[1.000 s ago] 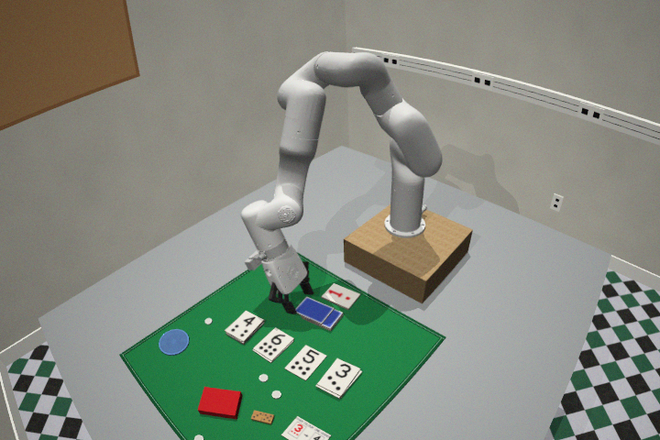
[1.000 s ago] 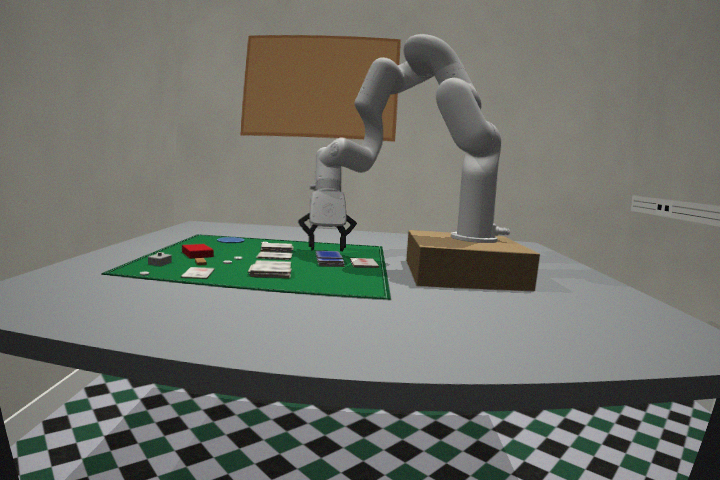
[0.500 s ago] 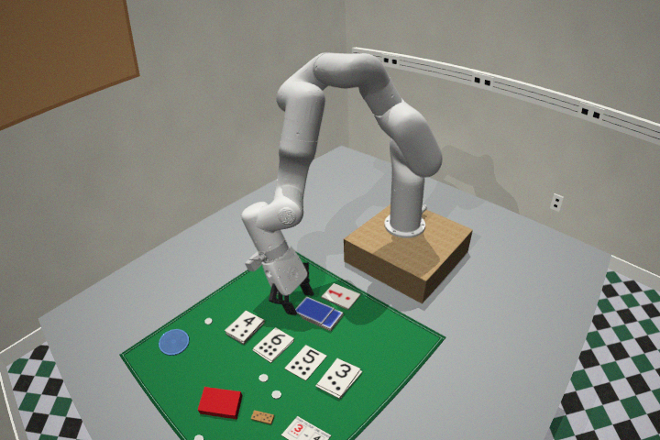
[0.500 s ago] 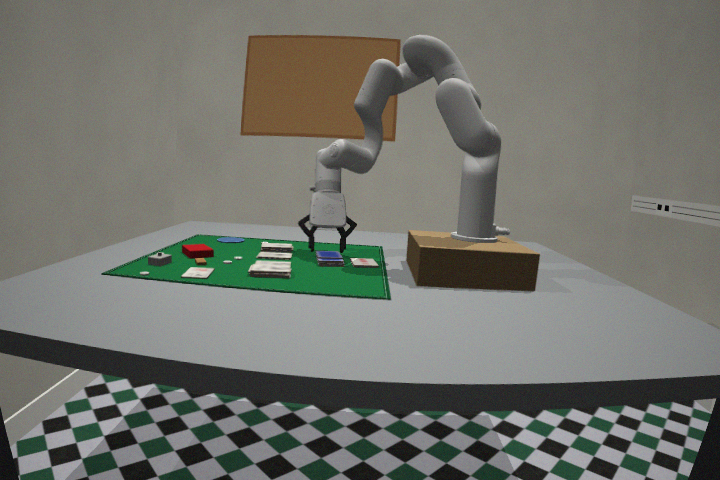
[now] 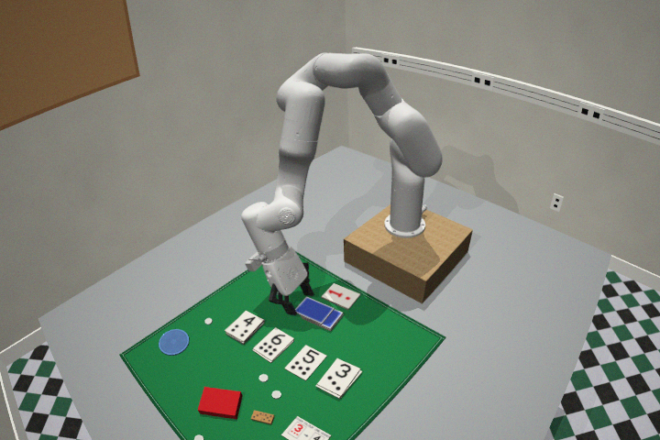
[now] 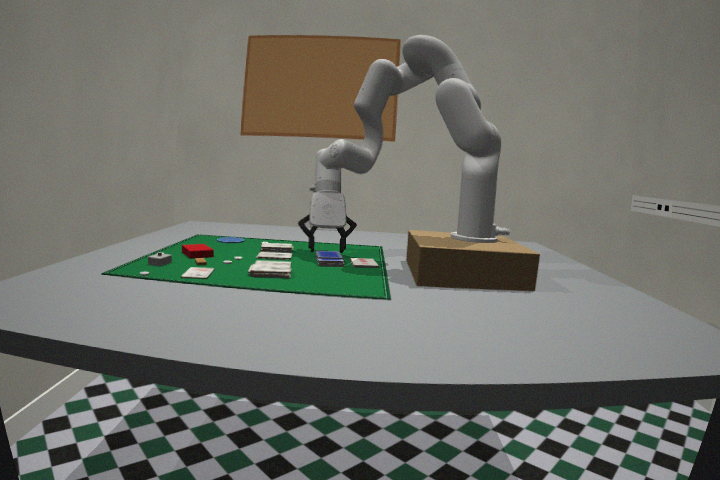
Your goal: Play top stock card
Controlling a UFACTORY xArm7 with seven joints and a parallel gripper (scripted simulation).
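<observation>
Spread, empty pincer [image 5: 289, 301] poised just behind the blue face-down stock [image 5: 314, 309].

Approach step, by my reading: next it must pinch the stock's skewed top card. Black 4 [image 5: 244, 325], 6, 5, 3 piles sit just before the stock.

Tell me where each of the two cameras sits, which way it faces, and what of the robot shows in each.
Top: high off a table corner, looking down across the green mat toward the room corner; the whole arm, from the brown base block to the open gripper.
Exterior: low, about table height, facing the wall with the brown board; whole arm side-on, gripper above the blue stock.
Shared: mat, stock, card piles, red box, base block.
</observation>
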